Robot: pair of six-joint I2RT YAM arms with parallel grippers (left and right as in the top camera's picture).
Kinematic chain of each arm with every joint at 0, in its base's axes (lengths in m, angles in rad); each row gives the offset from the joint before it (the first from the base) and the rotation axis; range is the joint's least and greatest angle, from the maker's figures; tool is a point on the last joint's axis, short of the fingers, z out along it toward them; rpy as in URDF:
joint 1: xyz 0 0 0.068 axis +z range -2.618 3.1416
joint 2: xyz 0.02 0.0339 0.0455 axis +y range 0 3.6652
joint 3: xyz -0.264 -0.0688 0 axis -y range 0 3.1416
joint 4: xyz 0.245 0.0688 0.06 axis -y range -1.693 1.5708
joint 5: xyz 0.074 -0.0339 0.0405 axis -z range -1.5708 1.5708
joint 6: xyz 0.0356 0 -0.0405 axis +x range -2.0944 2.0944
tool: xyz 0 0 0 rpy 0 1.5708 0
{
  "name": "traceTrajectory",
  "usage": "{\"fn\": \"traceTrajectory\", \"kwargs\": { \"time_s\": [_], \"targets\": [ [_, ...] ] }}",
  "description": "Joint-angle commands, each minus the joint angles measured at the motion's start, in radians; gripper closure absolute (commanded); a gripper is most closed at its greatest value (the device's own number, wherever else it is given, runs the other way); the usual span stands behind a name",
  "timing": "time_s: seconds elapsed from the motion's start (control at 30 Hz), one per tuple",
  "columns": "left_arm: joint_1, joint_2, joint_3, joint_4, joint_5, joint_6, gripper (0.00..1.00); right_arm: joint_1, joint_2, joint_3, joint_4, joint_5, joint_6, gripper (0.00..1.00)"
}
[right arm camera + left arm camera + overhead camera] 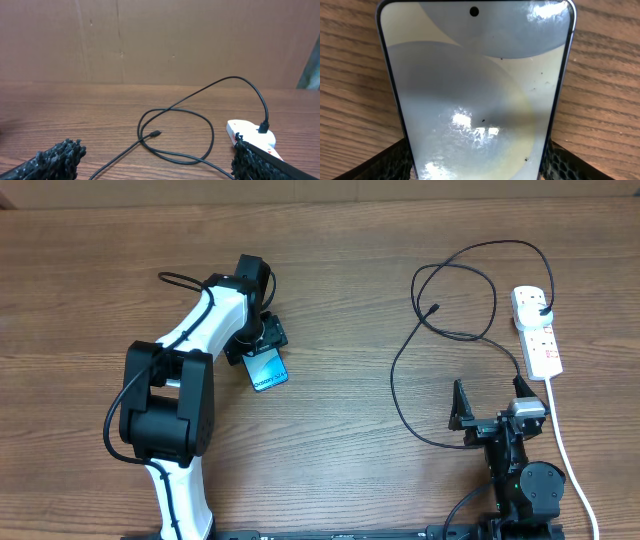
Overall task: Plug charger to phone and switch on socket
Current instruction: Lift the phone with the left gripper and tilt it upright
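Note:
The phone (267, 370) lies on the wooden table, cyan-blue screen up. It fills the left wrist view (475, 75), its screen pale with glare. My left gripper (260, 345) is closing on the phone, one finger on each long edge (475, 167). The charger (452, 292) is a black cable looped on the table at the right. Its connector tip (434, 309) lies free, also in the right wrist view (156, 133). Its plug head (541, 310) sits in the white socket strip (537, 340) (245, 131). My right gripper (490, 408) (155, 165) is open and empty, short of the cable loop.
The strip's thick white cord (566, 455) runs down the right side past the right arm's base. A brown cardboard wall (160, 40) stands behind the table. Bare wood lies between the phone and the cable.

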Motion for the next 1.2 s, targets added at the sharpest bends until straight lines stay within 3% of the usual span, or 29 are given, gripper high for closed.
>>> {"fn": "traceTrajectory", "kwargs": {
  "time_s": [0.0, 0.07, 0.53, 0.8, 0.93, 1.17],
  "targets": [
    [-0.01, 0.029, -0.013, -0.011, 0.084, 0.003, 0.23, -0.003, -0.005, -0.011, 0.002, -0.002, -0.002, 0.0],
    [-0.004, 0.029, -0.003, -0.039, 0.092, 0.004, 0.28, -0.003, -0.005, -0.011, 0.002, -0.002, -0.002, 0.0],
    [-0.001, 0.029, 0.237, -0.318, 0.165, 0.017, 0.34, -0.003, -0.005, -0.011, 0.002, -0.002, -0.002, 0.0],
    [0.0, 0.029, 0.292, -0.381, 0.434, 0.107, 0.35, -0.003, -0.005, -0.011, 0.002, -0.002, -0.002, 0.0],
    [0.009, 0.029, 0.293, -0.382, 0.64, 0.143, 0.35, -0.003, -0.005, -0.011, 0.002, -0.002, -0.002, 0.0],
    [0.034, 0.029, 0.293, -0.363, 0.895, 0.147, 0.35, -0.003, -0.005, -0.011, 0.003, -0.002, -0.002, 0.0]
  ]
}}
